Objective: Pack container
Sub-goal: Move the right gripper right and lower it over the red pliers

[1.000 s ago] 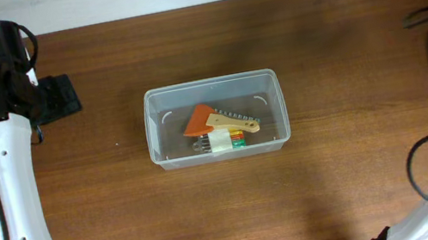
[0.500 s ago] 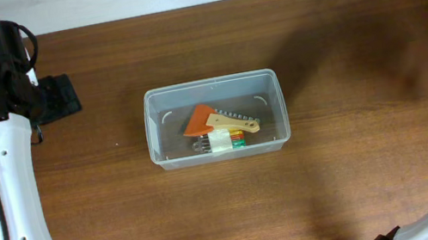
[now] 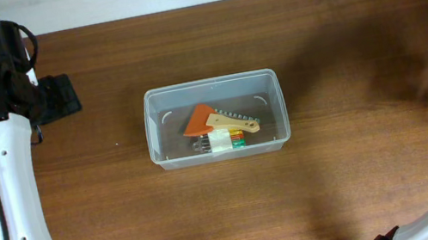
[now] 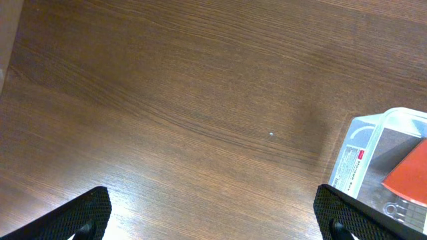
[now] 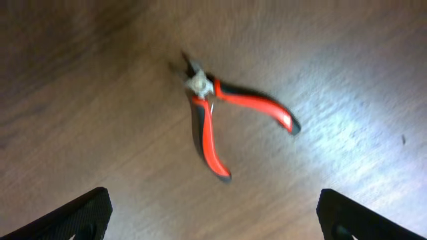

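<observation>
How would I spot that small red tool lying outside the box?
On the brown wooden table, find the clear plastic box in the middle. Then look to the far right edge: the pliers lie alone on bare wood, marked by red and black handles.

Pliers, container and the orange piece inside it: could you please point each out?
pliers [image 5: 203, 123], right wrist view, on a red handle below the joint.
container [image 3: 208, 83], overhead view, on its far rim.
orange piece [image 3: 197, 123], overhead view, on its middle.

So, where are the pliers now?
The pliers lie on the table ahead of the right gripper in the right wrist view; overhead, at the far right edge, far from the container.
</observation>
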You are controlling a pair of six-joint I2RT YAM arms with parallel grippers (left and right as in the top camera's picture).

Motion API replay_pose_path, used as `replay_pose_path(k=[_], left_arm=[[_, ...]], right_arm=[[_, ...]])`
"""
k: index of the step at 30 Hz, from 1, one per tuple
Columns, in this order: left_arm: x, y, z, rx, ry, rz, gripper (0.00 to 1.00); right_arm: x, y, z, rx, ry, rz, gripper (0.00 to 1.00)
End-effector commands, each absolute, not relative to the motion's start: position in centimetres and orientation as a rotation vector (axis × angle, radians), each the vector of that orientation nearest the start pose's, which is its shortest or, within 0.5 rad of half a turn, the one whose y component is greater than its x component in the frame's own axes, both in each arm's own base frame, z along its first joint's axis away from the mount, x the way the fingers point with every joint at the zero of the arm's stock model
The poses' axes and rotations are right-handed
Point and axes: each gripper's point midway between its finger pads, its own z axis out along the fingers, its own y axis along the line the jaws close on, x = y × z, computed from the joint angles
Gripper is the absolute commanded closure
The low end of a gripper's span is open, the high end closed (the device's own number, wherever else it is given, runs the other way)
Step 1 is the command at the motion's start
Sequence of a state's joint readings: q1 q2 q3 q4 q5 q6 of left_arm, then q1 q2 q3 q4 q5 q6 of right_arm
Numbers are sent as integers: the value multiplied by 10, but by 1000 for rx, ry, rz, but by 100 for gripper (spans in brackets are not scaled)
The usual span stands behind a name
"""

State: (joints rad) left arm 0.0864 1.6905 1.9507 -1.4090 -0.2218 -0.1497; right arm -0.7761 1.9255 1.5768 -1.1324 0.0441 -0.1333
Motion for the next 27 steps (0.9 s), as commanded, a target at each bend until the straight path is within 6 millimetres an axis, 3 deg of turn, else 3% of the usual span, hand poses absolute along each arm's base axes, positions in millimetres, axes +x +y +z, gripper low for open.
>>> replay_pose_path(k=[1,17,27], left_arm=[[366,72,286,-380,2644,295,1],[366,72,286,-380,2644,295,1],[366,72,286,-380,2644,295,1]], right_arm=[[281,-267,83,792,2947,-84,1],[274,-242,25,746,3095,-31,1],[273,-243,20,750,3093,-37,1]])
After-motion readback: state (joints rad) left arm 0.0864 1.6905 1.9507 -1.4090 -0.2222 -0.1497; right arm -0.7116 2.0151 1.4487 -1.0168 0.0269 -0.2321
